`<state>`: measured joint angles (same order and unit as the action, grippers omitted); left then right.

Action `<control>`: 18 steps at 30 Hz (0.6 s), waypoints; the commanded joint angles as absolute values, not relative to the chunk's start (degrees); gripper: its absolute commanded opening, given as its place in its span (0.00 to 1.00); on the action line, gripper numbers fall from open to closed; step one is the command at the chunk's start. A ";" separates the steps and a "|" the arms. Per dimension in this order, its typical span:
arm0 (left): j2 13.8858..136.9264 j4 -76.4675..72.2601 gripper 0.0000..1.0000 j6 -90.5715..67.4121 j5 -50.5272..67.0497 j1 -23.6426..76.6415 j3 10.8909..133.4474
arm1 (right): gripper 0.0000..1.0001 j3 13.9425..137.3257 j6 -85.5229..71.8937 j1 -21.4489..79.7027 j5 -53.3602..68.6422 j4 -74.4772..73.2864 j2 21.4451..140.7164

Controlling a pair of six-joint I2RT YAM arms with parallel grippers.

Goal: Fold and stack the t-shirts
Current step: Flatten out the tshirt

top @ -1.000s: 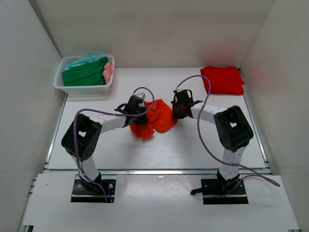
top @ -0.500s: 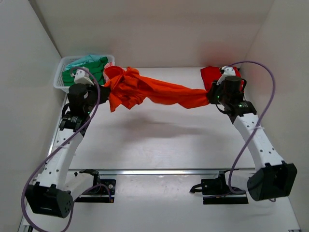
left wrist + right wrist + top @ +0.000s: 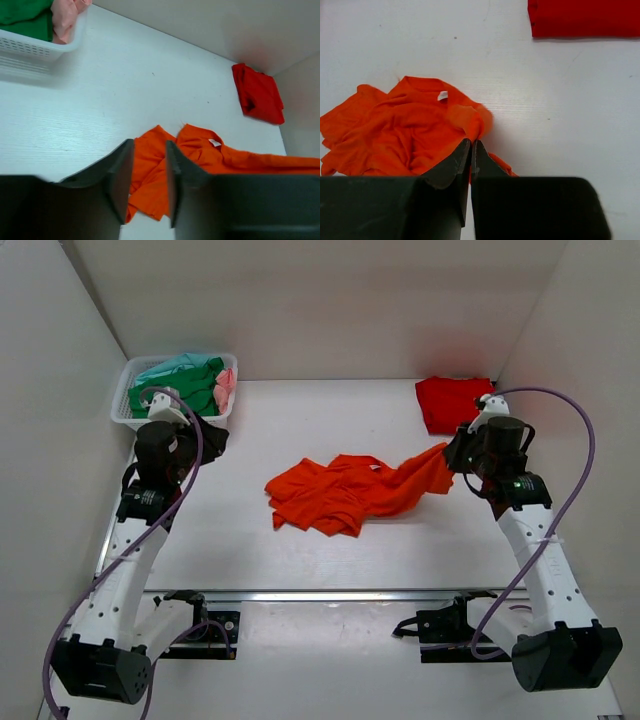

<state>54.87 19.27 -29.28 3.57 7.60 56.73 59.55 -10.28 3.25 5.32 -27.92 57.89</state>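
The bright orange t-shirt (image 3: 345, 492) lies crumpled on the table centre, one end drawn up to the right. My right gripper (image 3: 452, 454) is shut on that end; the wrist view shows the cloth (image 3: 410, 135) pinched between the closed jaws (image 3: 471, 145). My left gripper (image 3: 212, 443) is open and empty, raised at the left near the basket; the orange shirt (image 3: 200, 155) shows beyond its fingers (image 3: 148, 180). A folded red t-shirt (image 3: 458, 404) lies at the back right.
A white mesh basket (image 3: 172, 422) at the back left holds green (image 3: 170, 392), teal and pink t-shirts. White walls close in the table on the left, back and right.
The shirt was stretched in the air between both grippers. The left gripper has let go and the shirt has dropped onto the table. The right gripper is raised, still holding its end.
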 commanded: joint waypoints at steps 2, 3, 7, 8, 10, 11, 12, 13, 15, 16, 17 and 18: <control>55.10 18.28 0.47 -29.62 7.28 8.08 55.38 | 0.00 56.44 -10.36 3.17 7.29 -25.93 57.05; 56.59 18.46 0.46 -30.14 9.64 9.39 55.11 | 0.00 55.21 -10.11 3.43 7.56 -25.93 56.78; 62.30 14.43 0.51 -31.63 11.52 20.18 51.60 | 0.00 50.37 -10.90 5.62 6.50 -24.26 56.26; 64.75 13.11 0.52 -31.73 11.77 22.74 50.63 | 0.00 48.80 -11.16 6.15 6.76 -23.56 56.34; 69.42 11.18 0.51 -32.52 13.61 25.65 49.66 | 0.00 47.47 -12.12 6.59 7.29 -22.94 56.16; 72.74 9.77 0.51 -32.52 14.23 26.62 48.79 | 0.00 47.11 -12.74 6.94 7.38 -22.42 56.16; 75.38 9.06 0.51 -32.78 15.20 27.15 48.34 | 0.01 46.67 -12.66 7.73 7.47 -21.89 56.25; 77.24 7.66 0.51 -32.78 14.60 27.85 47.12 | 0.00 45.89 -13.00 8.08 7.21 -21.97 56.42; 79.79 5.64 0.51 -32.70 13.03 29.08 45.71 | 0.00 45.70 -13.18 8.52 7.29 -21.45 56.51; 80.94 5.19 0.52 -32.70 11.88 29.35 45.18 | 0.00 45.53 -12.92 8.44 7.38 -21.36 56.60; 81.56 4.75 0.52 -32.52 11.34 29.09 44.13 | 0.00 45.44 -12.83 8.26 7.64 -21.36 56.60; 82.52 4.40 0.52 -32.17 11.08 29.53 43.77 | 0.00 45.09 -13.01 8.44 7.73 -21.36 56.69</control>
